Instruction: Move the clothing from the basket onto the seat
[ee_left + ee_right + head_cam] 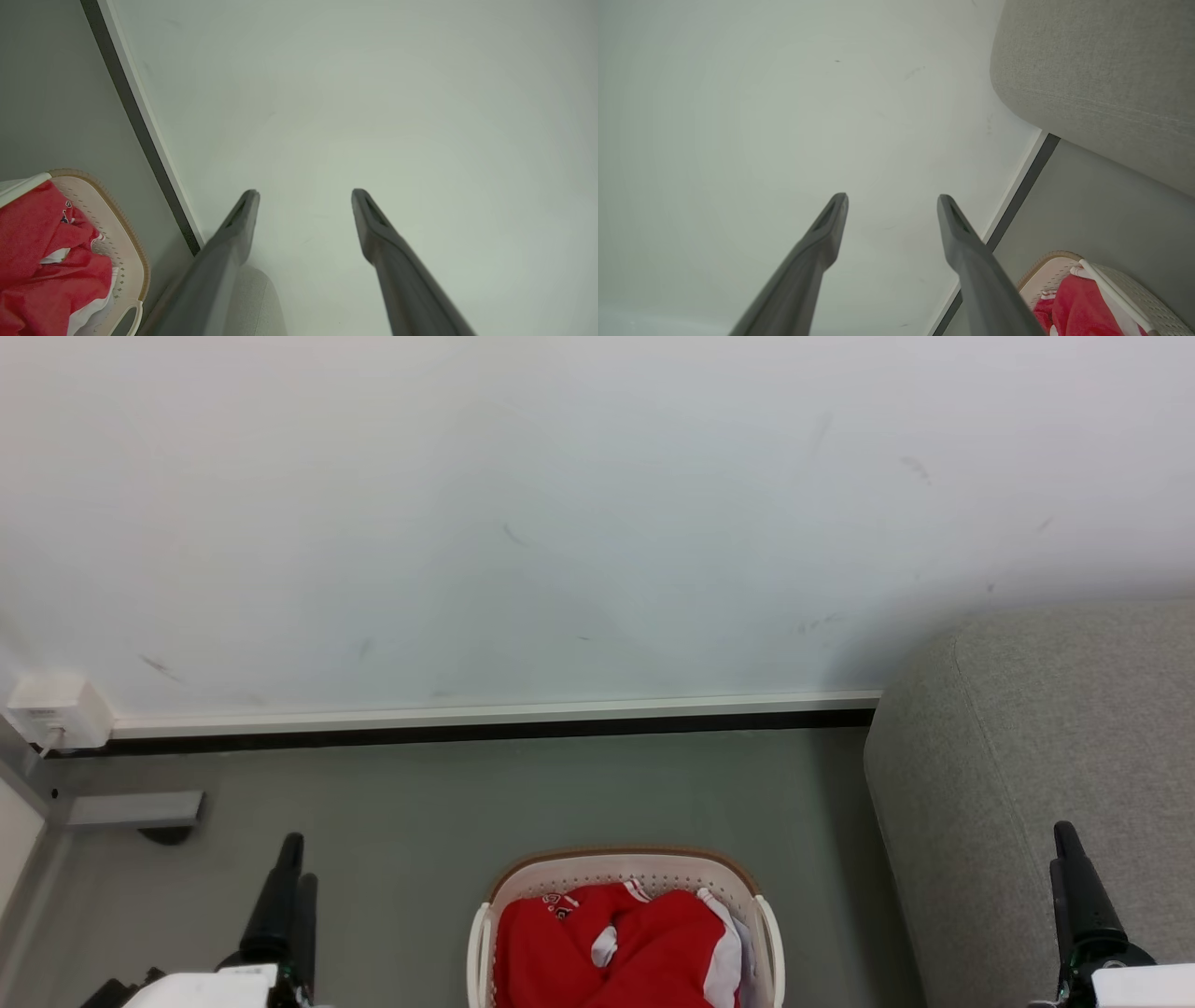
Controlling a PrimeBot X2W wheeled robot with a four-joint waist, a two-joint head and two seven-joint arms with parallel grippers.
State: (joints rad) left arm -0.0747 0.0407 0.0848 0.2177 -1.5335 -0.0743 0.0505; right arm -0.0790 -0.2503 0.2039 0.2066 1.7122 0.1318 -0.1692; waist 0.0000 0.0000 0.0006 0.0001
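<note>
The red jersey (644,943) with white trim lies bunched inside the white perforated basket (616,868), which stands on the floor at the bottom centre of the head view. The grey sofa (1055,756) rises to the right of the basket. My left gripper (291,863) hangs at the lower left, well left of the basket; my right gripper (1066,854) is at the lower right, in front of the sofa. In the left wrist view the gripper (303,196) is open and empty, with jersey (37,252) and basket (126,252) at its left. The right gripper (892,200) is open too, with basket (1045,275), jersey (1078,303) and sofa (1101,70) nearby.
A pale wall (560,523) with a white and black skirting strip (485,721) runs behind the basket. A white socket box (56,709) sits on the wall at far left, above a grey bracket (135,809). Grey floor (420,803) lies between my left gripper and the basket.
</note>
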